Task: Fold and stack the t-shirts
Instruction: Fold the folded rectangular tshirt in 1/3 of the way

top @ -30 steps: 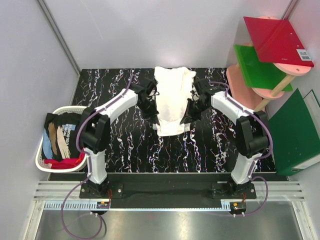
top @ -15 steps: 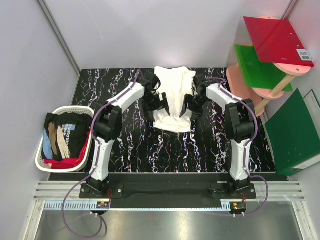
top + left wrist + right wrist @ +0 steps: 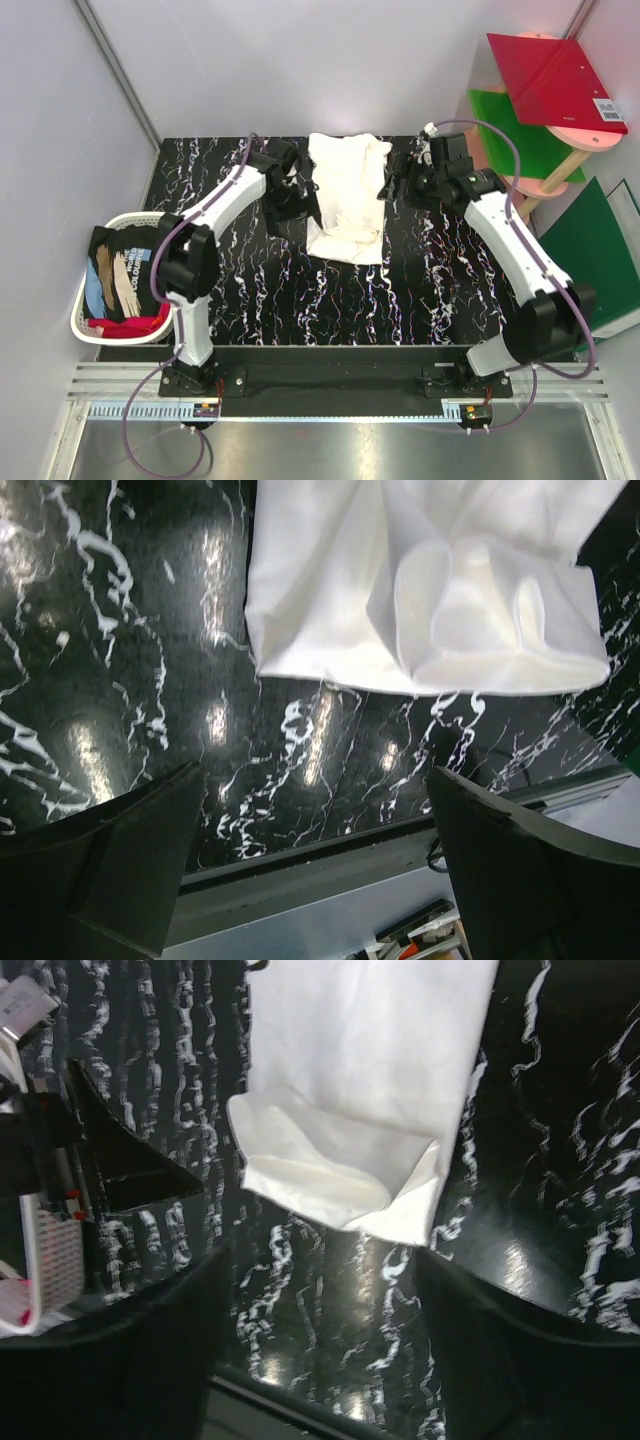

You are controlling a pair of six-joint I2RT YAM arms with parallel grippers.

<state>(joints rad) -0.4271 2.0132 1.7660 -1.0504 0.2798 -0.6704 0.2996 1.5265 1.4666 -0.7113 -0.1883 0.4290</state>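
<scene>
Black marbled table (image 3: 270, 300) between pale lilac walls (image 3: 60, 120)

cream-white t-shirt (image 3: 346, 196) lies folded mid-table; other t-shirts (image 3: 122, 275) heaped at left.

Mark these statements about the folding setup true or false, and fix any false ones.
1. The cream-white t-shirt lies on the black marbled table, between the two grippers. True.
2. The left gripper is shut on the shirt's hem. False: its jaws stand wide open with nothing between them, and the shirt lies apart from it.
3. The white basket at the left has shirts in it. True.
4. The red board lies flat on the table beside the shirt. False: the red board sits on the pink stand at the far right.
5. The right gripper is open and holds nothing. True.
</scene>
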